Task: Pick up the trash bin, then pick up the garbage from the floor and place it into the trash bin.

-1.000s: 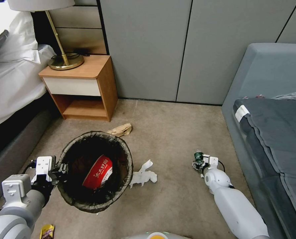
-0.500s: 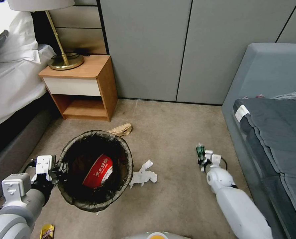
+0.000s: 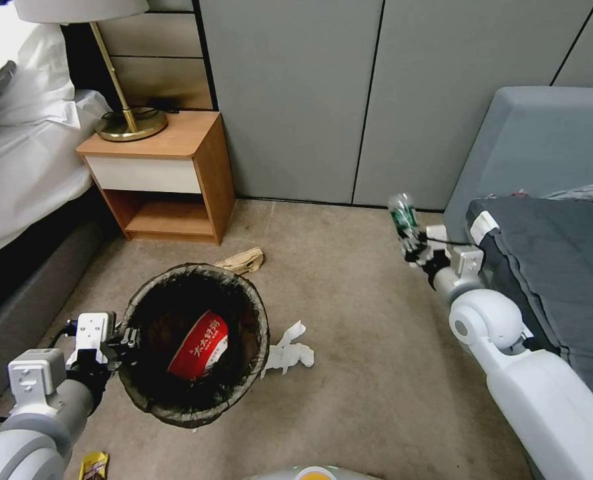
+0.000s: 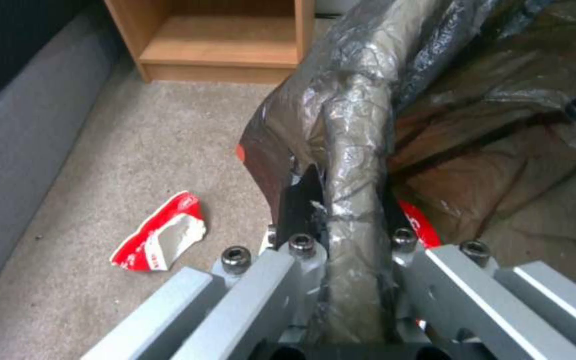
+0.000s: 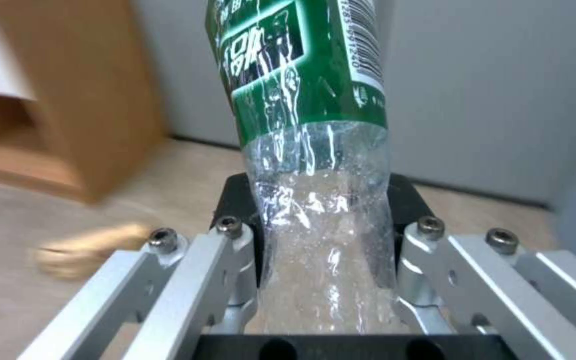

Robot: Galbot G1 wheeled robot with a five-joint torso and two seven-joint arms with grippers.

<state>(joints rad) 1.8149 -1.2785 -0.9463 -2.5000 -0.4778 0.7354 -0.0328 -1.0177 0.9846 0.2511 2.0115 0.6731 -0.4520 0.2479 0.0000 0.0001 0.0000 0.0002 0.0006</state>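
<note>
Beside the trash bin (image 4: 355, 150) the left tool (image 4: 345, 235) pinches, a red wrapper (image 4: 161, 232) lies.

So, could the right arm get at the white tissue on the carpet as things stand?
Probably not yet: the right gripper has its jaws shut on the green bottle, raised by the sofa. The carpet around the tissue beside the trash bin looks unobstructed.

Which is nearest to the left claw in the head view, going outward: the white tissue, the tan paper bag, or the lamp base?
From the left claw, clamped on the trash bin rim:
1. Tan paper bag, behind the bin.
2. White tissue, on the carpet past the bin.
3. Lamp base, on the nightstand.
</note>
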